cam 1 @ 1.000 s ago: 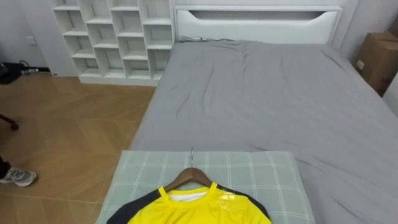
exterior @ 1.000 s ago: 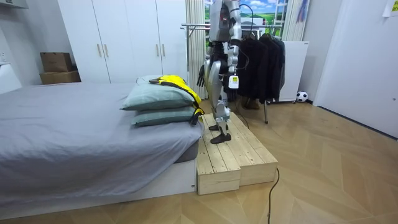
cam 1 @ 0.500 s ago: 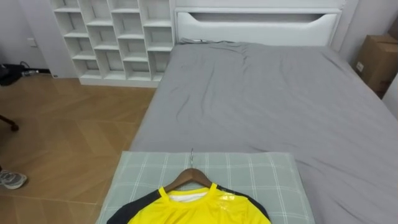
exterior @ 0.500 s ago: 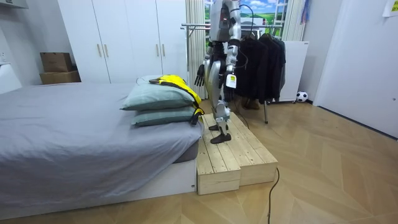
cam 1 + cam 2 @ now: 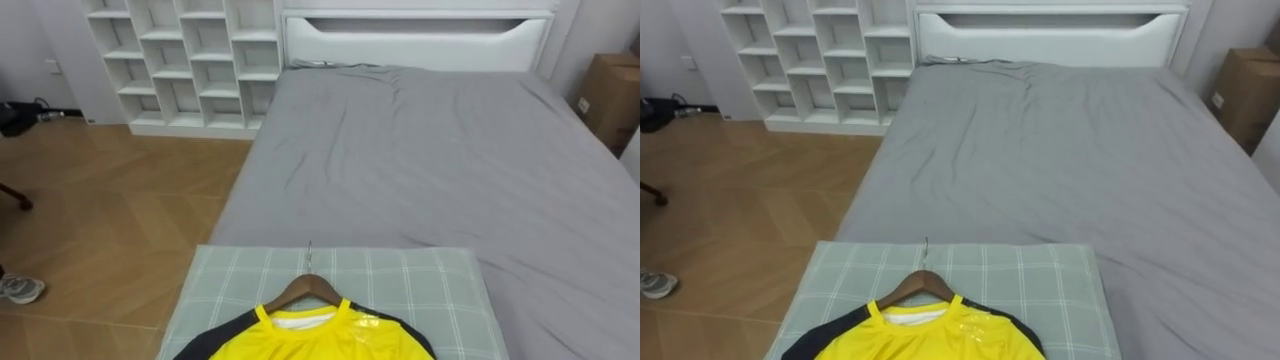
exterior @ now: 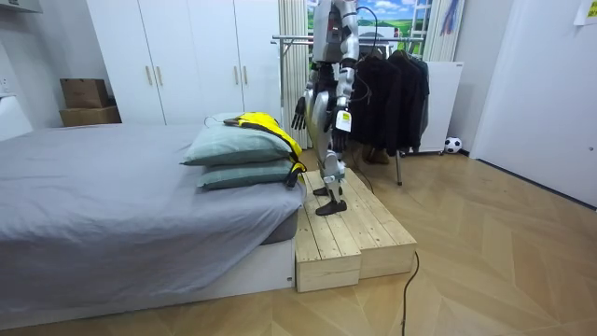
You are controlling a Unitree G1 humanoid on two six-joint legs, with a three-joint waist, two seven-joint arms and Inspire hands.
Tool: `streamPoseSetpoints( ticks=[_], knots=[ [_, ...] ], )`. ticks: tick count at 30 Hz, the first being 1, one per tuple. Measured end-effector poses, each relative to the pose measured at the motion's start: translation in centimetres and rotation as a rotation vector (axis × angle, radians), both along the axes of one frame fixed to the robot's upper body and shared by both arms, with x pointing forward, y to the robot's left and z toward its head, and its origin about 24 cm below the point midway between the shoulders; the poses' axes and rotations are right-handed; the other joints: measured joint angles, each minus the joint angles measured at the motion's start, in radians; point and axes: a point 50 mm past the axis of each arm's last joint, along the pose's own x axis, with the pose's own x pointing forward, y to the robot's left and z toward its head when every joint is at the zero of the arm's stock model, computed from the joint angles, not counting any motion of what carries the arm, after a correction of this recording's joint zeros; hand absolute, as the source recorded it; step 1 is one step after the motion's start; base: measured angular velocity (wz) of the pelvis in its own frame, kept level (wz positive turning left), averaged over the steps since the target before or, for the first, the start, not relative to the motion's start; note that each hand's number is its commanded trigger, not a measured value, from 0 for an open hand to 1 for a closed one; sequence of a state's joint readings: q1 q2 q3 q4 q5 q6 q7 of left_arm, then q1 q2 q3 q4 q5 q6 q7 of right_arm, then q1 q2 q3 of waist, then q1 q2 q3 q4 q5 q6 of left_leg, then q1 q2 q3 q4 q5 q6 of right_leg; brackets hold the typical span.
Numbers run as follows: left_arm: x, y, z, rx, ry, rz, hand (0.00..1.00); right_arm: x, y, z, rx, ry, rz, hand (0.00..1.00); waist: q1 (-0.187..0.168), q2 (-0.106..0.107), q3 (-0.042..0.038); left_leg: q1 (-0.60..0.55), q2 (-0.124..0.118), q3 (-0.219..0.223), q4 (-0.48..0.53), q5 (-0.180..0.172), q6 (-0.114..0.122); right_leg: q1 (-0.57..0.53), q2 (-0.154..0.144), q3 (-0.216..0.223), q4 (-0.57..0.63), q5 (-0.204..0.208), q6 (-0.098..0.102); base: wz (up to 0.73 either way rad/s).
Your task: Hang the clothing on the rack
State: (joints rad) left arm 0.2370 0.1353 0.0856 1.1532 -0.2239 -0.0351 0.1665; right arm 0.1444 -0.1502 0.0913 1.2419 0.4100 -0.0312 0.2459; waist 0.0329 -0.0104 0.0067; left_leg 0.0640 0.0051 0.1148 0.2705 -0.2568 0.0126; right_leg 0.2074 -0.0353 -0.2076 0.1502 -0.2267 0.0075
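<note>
Both hands hang at the robot's sides, the right hand (image 6: 300, 112) with fingers loosely open and the left hand (image 6: 342, 112) with fingers too small to tell, seemingly because the yellow shirt (image 5: 320, 340), already on its hanger (image 5: 300, 288), lies on the pillow (image 5: 430, 290) awaiting pickup.

A person's shoe (image 5: 20, 290), low at the left eye view's left edge, has slid further toward that edge. In the room view, the robot's left hand (image 6: 341, 103) has swung slightly nearer the bed (image 6: 112, 196).
</note>
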Motion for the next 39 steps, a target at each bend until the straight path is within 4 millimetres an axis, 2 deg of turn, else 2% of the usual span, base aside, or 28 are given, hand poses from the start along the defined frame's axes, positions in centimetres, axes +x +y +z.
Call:
streamPoseSetpoints(
  ticks=[3,7,11,14,18,19,21,25,29,36,39],
  knots=[
    [-0.4,0.2,0.0,0.008,0.009,0.017,0.0,0.0,0.0,0.0,0.003,-0.001,-0.002,0.0,0.001,0.0,0.0003,0.0,0.0,0.0,0.001,0.0,0.0,0.0,0.0,-0.001,0.0,0.0,0.0,0.0],
    [-0.7,1.3,0.4,0.102,0.02,0.079,0.0,-0.1,-0.2,0.0,0.005,0.005,-0.008,0.0,0.001,0.004,0.0007,0.001,0.0,0.0,0.001,0.0,0.0,0.002,-0.001,-0.013,0.0,0.0,0.0,0.0],
    [-1.2,3.0,1.1,0.218,0.041,0.115,0.0,0.0,-0.4,0.1,-0.003,0.006,0.007,0.0,0.001,0.008,0.0006,0.001,0.0,0.0,0.002,0.001,0.0,0.002,0.0,-0.014,0.0,0.0,0.0,0.0],
    [-1.0,4.6,1.9,0.33,0.039,0.102,0.0,-0.1,-1.1,0.2,-0.03,0.013,0.005,0.0,0.001,0.02,-0.0034,-0.001,-0.001,-0.004,0.004,0.001,0.0,0.004,0.0,-0.02,0.0,0.0,0.0,0.03],
    [0.6,5.7,2.8,0.45,-0.006,0.034,0.0,-0.1,-2.3,0.5,-0.08,0.02,0.009,0.0,0.003,0.028,-0.0005,-0.008,-0.003,-0.006,0.004,0.003,0.001,0.001,-0.002,-0.018,0.0,0.0,0.0,0.02],
    [1.8,6.0,3.4,0.486,-0.056,0.025,0.0,0.0,-2.5,0.5,-0.089,0.021,0.016,0.0,0.002,0.034,-0.0025,-0.015,-0.004,-0.012,0.005,0.006,0.001,-0.001,-0.002,-0.022,0.0,0.0,0.0,0.13],
    [4.3,6.3,4.7,0.578,-0.181,-0.048,0.0,0.2,-2.5,0.5,-0.096,0.015,0.042,0.0,0.002,0.029,0.0013,-0.019,-0.006,-0.02,0.004,0.011,0.0,-0.003,-0.003,-0.029,-0.001,0.0,0.0,0.12],
    [6.4,5.6,5.6,0.655,-0.277,-0.174,0.0,0.9,-2.8,0.8,-0.114,-0.022,0.074,0.0,-0.001,0.04,0.0012,-0.021,-0.011,-0.022,0.004,0.014,0.0,-0.002,-0.005,-0.028,-0.017,0.0,0.0,0.01],
    [7.9,4.8,6.2,0.705,-0.334,-0.312,0.0,1.2,-2.9,0.9,-0.125,-0.043,0.09,0.0,-0.003,0.045,-0.0036,-0.02,-0.017,-0.025,0.004,0.02,0.004,-0.002,-0.01,-0.035,-0.018,-0.002,0.002,0.03],
    [11.0,3.3,8.2,0.77,-0.496,-0.433,0.0,1.5,-2.4,0.8,-0.115,-0.066,0.086,0.0,-0.004,0.023,-0.0084,-0.022,-0.021,-0.033,0.004,0.02,0.004,0.0,-0.013,-0.049,-0.017,-0.003,0.004,0.04],
    [12.7,1.6,8.9,0.794,-0.573,-0.56,0.0,1.4,-2.4,0.8,-0.112,-0.065,0.088,0.0,-0.007,0.014,-0.0096,-0.02,-0.021,-0.032,0.004,0.02,0.004,0.0,-0.013,-0.04,-0.016,-0.003,0.004,0.0]
  ],
)
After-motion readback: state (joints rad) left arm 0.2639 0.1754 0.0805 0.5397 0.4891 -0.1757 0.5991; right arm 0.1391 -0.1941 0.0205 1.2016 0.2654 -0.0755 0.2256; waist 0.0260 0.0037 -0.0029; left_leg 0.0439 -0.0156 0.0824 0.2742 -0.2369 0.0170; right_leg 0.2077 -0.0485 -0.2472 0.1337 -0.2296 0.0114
